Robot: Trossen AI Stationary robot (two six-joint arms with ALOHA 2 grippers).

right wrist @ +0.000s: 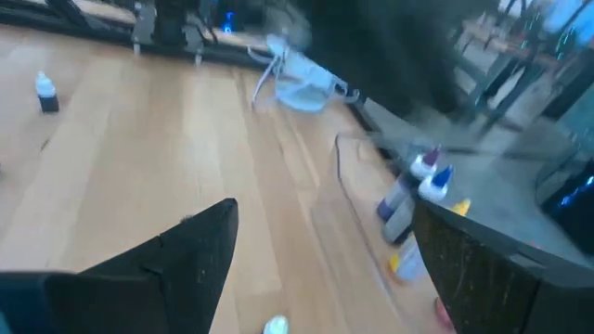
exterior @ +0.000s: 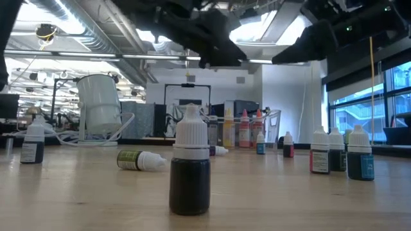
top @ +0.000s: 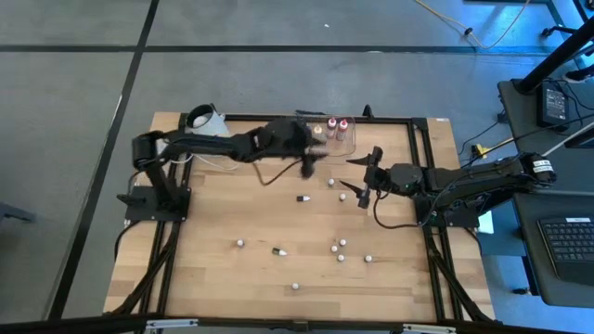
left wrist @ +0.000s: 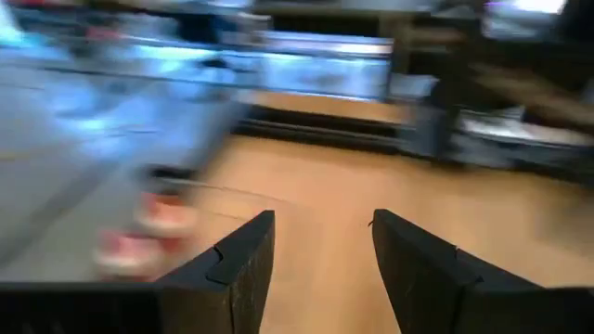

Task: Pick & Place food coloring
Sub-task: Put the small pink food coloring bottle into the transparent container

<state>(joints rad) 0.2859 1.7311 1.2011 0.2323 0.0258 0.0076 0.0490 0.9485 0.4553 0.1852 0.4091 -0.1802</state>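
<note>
now left gripper [top: 313,160] hovers beside clear tub [top: 336,139] at table's [top: 213,269] far edge, fingers [left wrist: 243,255] apart, nothing between. right gripper [top: 364,178] near table centre, jaws wide, empty. some food coloring bottles [top: 336,128] in tub, others scattered on table, two lying down [exterior: 141,160].

A wooden bench [top: 213,269] carries a white cup [top: 202,119] and a clear plastic tub [top: 345,141] along its far edge.
</note>
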